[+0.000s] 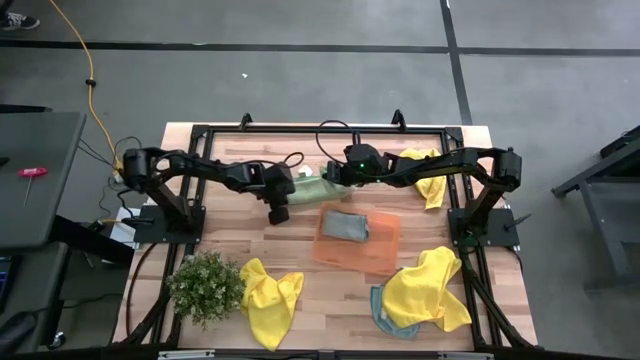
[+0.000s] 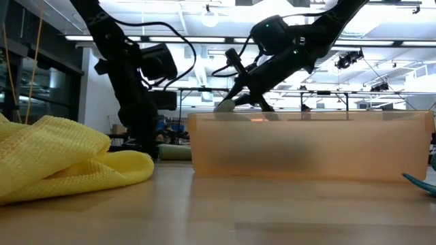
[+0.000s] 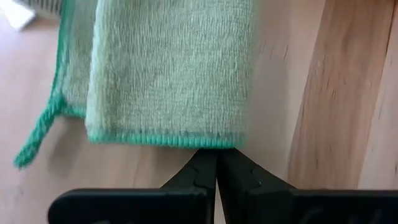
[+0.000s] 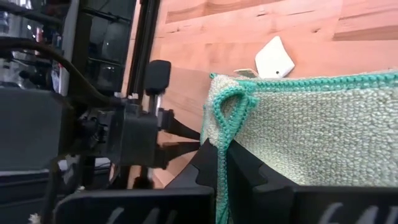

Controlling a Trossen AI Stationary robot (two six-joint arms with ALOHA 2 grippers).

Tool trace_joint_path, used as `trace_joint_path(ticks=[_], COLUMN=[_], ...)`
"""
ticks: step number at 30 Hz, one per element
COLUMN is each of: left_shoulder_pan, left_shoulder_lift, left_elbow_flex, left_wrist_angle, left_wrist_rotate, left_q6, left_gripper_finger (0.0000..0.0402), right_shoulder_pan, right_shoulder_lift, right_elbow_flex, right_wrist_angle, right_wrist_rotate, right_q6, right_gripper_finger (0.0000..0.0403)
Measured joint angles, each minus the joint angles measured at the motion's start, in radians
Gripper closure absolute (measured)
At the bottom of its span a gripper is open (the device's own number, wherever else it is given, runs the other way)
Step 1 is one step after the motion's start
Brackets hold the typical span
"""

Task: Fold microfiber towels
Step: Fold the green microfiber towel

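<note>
Bright even overhead light; soft shadows; low view foreground blurred.

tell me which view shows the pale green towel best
The left wrist view: the pale green towel covers its upper left and middle, folded, hem sharp. The right wrist view shows one corner, the high view a sliver between the arms, the low view almost nothing.

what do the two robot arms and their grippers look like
Both arms are matte black, built of chunky jointed segments with black cables looping along them. The right arm shows a small green indicator light near its wrist. Each gripper, left gripper and right gripper, ends in two dark, tapered, angular fingers.
</note>
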Motion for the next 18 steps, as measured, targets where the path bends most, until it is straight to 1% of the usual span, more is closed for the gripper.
trace_joint_path(ticks=[5, 11, 18], left_shoulder_pan=[0.015, 0.015, 0.016], left_shoulder_lift=[0.006, 0.017, 0.056], left_elbow_flex=[0.0, 0.0, 0.002], left_wrist_angle=[0.061, 0.109, 0.162], left_wrist_rotate=[-0.019, -0.021, -0.019], left_q6=[0.043, 0.046, 0.046], left_gripper_finger=[0.0402, 0.0402, 0.0402], right_shoulder_pan=[0.001, 0.002, 0.016], right_shoulder_lift=[0.0, 0.0, 0.0], right_elbow_flex=[0.0, 0.0, 0.0], right_wrist_angle=[0.023, 0.039, 0.053], right_wrist_rotate=[-0.012, -0.011, 0.032], right_q6=[0.018, 0.029, 0.067], right_gripper_finger=[0.0403, 0.0403, 0.0403])
